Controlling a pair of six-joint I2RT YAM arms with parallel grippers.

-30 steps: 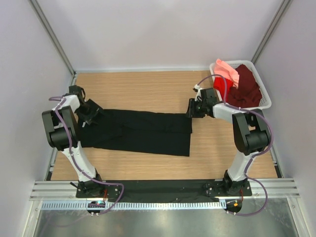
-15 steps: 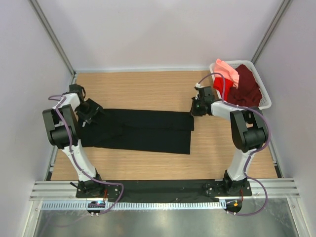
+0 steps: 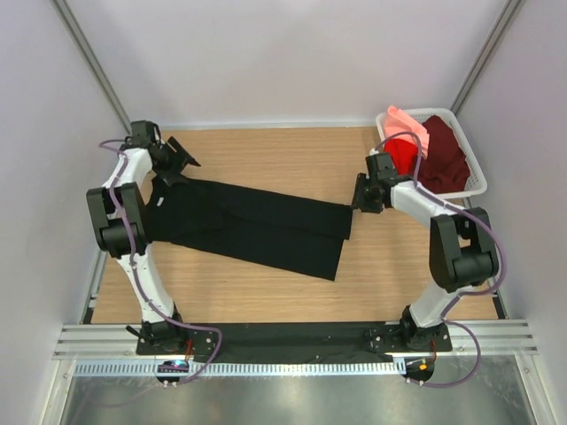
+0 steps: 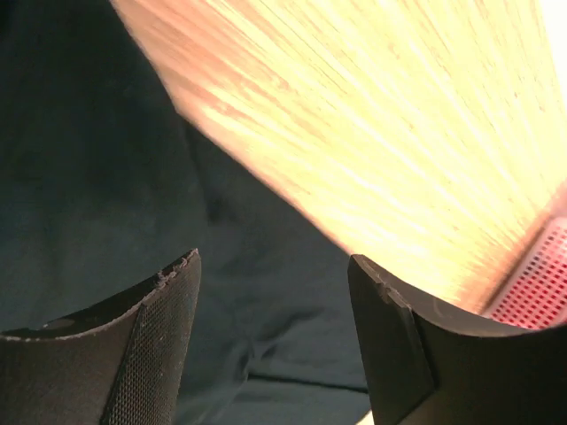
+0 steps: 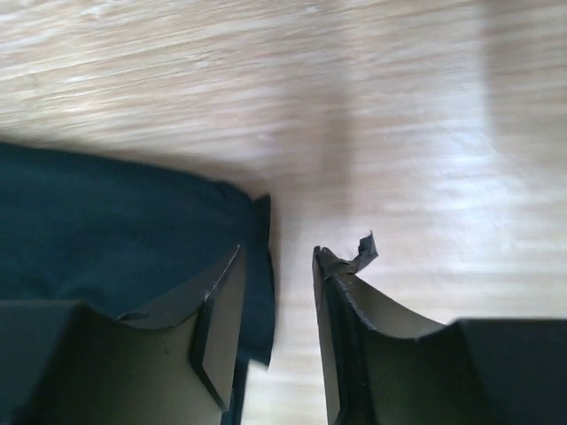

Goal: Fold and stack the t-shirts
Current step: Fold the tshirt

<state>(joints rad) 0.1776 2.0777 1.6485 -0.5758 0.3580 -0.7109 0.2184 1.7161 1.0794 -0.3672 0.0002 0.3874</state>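
Note:
The black t-shirt (image 3: 257, 228) lies folded into a long strip across the wooden table, slanting from far left to near right. My left gripper (image 3: 180, 158) is open and empty, just beyond the shirt's far left end. In the left wrist view the open gripper (image 4: 275, 266) has black cloth (image 4: 106, 159) below it and nothing between the fingers. My right gripper (image 3: 358, 200) is at the shirt's right end. In the right wrist view it is open (image 5: 276, 252), with the shirt's edge (image 5: 259, 292) lying beside its left finger. The salmon-pink (image 3: 406, 122), red (image 3: 403, 152) and maroon (image 3: 443, 158) shirts sit in a basket.
A white mesh basket (image 3: 474, 188) stands at the back right corner of the table (image 3: 266, 155). Grey walls close in the left, back and right sides. The arm bases stand on a black rail at the near edge.
My left gripper has moved away from me toward the back left corner, off the shirt. The shirt's left end has shifted back, so the strip now slants. My right gripper has moved slightly right.

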